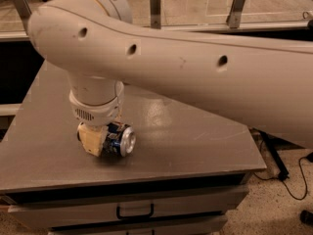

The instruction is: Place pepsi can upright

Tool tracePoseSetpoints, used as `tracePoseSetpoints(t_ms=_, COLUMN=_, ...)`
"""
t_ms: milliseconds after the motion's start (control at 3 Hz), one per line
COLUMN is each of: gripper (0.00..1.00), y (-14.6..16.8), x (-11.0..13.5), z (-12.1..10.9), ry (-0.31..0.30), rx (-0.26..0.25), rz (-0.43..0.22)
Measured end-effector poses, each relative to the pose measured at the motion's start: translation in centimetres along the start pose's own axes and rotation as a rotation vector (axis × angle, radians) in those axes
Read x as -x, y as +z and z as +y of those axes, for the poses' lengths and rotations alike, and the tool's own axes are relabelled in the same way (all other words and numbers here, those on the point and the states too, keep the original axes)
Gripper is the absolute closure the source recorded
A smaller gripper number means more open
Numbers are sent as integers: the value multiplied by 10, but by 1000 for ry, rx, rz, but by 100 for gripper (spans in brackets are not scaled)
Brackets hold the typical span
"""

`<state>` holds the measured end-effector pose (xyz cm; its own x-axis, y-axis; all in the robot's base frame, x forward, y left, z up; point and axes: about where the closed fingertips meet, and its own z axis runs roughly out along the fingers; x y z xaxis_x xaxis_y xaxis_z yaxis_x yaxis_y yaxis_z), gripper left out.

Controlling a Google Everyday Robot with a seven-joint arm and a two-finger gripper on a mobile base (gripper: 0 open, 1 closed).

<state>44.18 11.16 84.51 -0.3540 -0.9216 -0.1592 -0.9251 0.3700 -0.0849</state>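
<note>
The pepsi can (122,140), dark blue with a silver end facing front right, lies on its side on the grey table (195,146), near the front left. My gripper (105,141) reaches down from the big white arm (195,67) and is closing on the can. One tan finger (92,138) shows on the can's left front side. The other finger is hidden behind the can.
The table's front edge runs just below the can, with a drawer and its dark handle (134,210) underneath. Metal rails and posts (155,6) stand behind the table. Black cables (286,173) lie on the floor at the right.
</note>
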Motion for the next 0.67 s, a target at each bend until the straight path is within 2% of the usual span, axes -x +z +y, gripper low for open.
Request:
tracePoseSetpoints(t_ms=333, gripper=98, y=-20, x=-11, z=-13, ry=59, rx=11, rz=-60)
tracePoseSetpoints(t_ms=667, gripper=100, y=-47, x=-24, z=-66, ry=146, rx=52, rz=-294)
